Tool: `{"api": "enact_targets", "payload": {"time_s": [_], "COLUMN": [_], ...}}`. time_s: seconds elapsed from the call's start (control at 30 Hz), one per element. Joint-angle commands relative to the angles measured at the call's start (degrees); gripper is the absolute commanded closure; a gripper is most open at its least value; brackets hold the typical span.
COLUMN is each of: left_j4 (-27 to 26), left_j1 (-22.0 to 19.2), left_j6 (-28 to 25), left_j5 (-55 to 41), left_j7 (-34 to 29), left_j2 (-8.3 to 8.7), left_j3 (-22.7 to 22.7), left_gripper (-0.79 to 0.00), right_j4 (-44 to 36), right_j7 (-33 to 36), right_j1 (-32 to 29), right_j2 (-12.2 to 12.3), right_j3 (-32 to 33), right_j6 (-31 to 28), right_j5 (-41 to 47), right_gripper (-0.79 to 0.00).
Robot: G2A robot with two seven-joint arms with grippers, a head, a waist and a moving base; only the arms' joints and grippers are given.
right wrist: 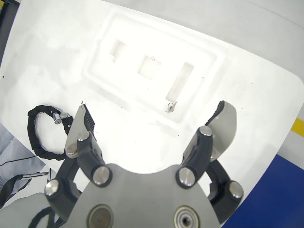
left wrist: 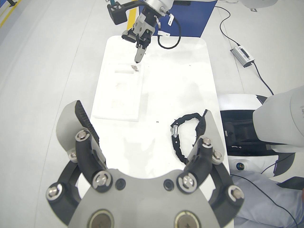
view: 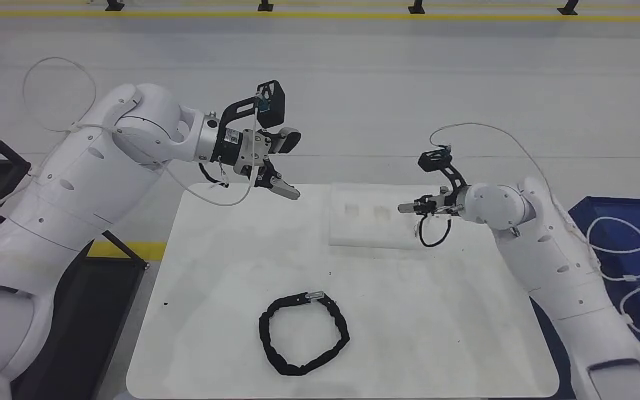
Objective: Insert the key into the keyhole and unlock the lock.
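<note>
Since nothing is yet gripped, I judge the task to be at its very start. The key [right wrist: 171,106] lies loose on the white foam tray [view: 375,235], at about 2 o'clock from the middle of the tabletop [view: 220,300]. The lock [view: 303,333], a black-sleeved chain loop, lies at 6 o'clock, well apart from the key. Its metal cylinder [right wrist: 56,117] carries no key.

The right end effector [right wrist: 153,110] hangs spread wide over the tray's 3 o'clock end, near the key. The left end effector [left wrist: 142,117], equally wide and empty, hovers at the tabletop's 10 o'clock corner. Grasping the key, steadying the lock, inserting and turning all appear left to do.

White and round-cornered, the tabletop bears a few dark specks. Around it lies pale grey floor [view: 400,80], with a yellow line [view: 320,14] at 12 o'clock and a blue panel [view: 600,210] at 3 o'clock. A power brick [left wrist: 242,53] with its cable rests on the floor.
</note>
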Motion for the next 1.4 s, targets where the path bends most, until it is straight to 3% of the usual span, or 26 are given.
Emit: {"api": "enact_targets", "payload": {"time_s": [0.0,0.5,0.63,0.9,1.37], "left_j4": [0.0,0.0,0.0,0.0,0.0], "left_j1": [0.0,0.0,0.0,0.0,0.0], "left_j6": [0.0,0.0,0.0,0.0,0.0], "left_j5": [0.0,0.0,0.0,0.0,0.0], "left_j7": [0.0,0.0,0.0,0.0,0.0], "left_j2": [0.0,0.0,0.0,0.0,0.0], "left_j3": [0.0,0.0,0.0,0.0,0.0], "left_gripper": [-0.785,-0.785,-0.785,-0.785,-0.785], "right_j4": [3.8,25.6,28.9,34.2,39.7], "right_j7": [0.2,-1.8,-1.9,-1.6,0.1], "right_j1": [1.8,10.3,11.6,13.5,15.7], "right_j2": [-0.9,-9.0,-10.5,-13.0,-15.8], "right_j3": [-2.0,-14.5,-16.1,-17.8,-19.2], "right_j6": [0.2,3.8,3.7,4.6,8.3], "right_j5": [0.8,2.6,2.7,2.8,1.3], "right_gripper": [-0.785,-0.785,-0.742,-0.397,-0.231]}}
